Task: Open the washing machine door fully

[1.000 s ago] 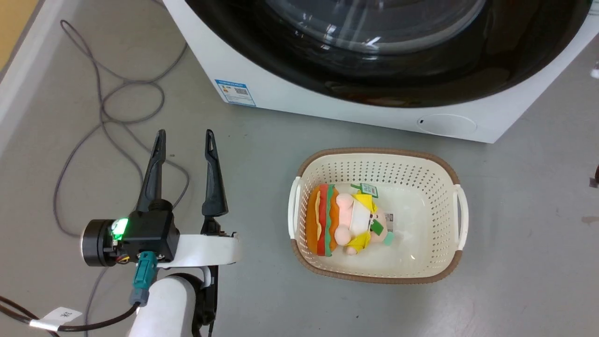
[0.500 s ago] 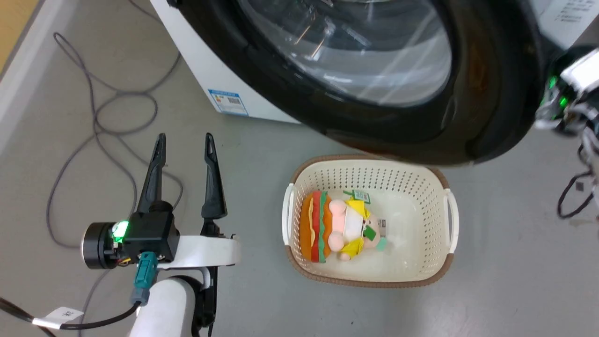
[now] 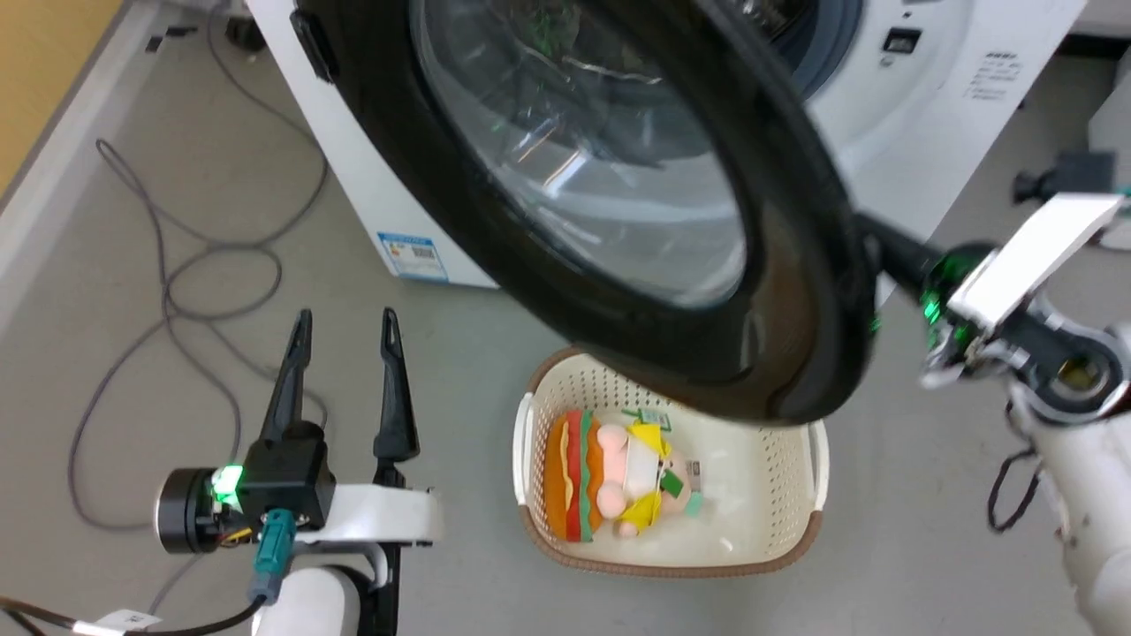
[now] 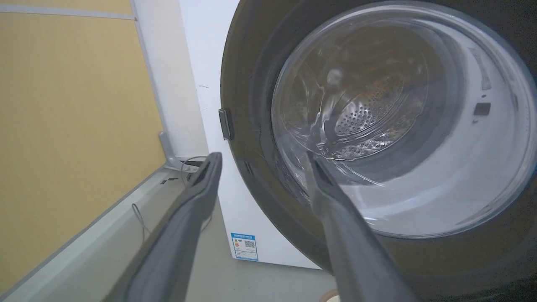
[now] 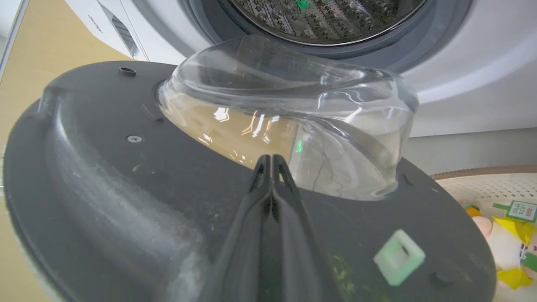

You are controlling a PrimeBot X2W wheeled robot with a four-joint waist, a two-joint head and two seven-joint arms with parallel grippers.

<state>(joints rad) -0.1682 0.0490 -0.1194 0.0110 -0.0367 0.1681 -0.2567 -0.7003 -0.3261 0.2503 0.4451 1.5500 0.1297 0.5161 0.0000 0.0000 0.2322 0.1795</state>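
Two tools here, and they're in very different spots. The left tool [image 3: 345, 313] hangs over the floor [image 3: 919, 548] near the machine's left front corner, fingers spread wide with nothing between them. In its wrist view the left tool [image 4: 263, 156] points at the door's outer face, apart from it.

The right tool [image 5: 269, 157] has its two fingers pressed flat together with nothing visible between them. It lies along the door's dusty inner face, tips right at the base of the glass bowl [image 5: 293, 121]. In the head view its tips are hidden behind the door's rim.

The door [image 3: 601, 203] stands partway open, hinged on its left side and angled well away from the front of the washing machine [image 3: 928, 132]. Behind it you can see a bit of the grey-blue gasket [image 3: 831, 35], and the right wrist view shows the steel drum [image 5: 327, 16]. There's a blue label [image 3: 411, 256] low on the machine's front, at the left corner.

On the floor in front of the machine sits a cream basket [image 3: 769, 477] with a burger plush [image 3: 610, 473] inside. From the head view, the door's lower edge overlaps the basket's back rim. A grey cable [image 3: 177, 291] loops across the floor off to the left.
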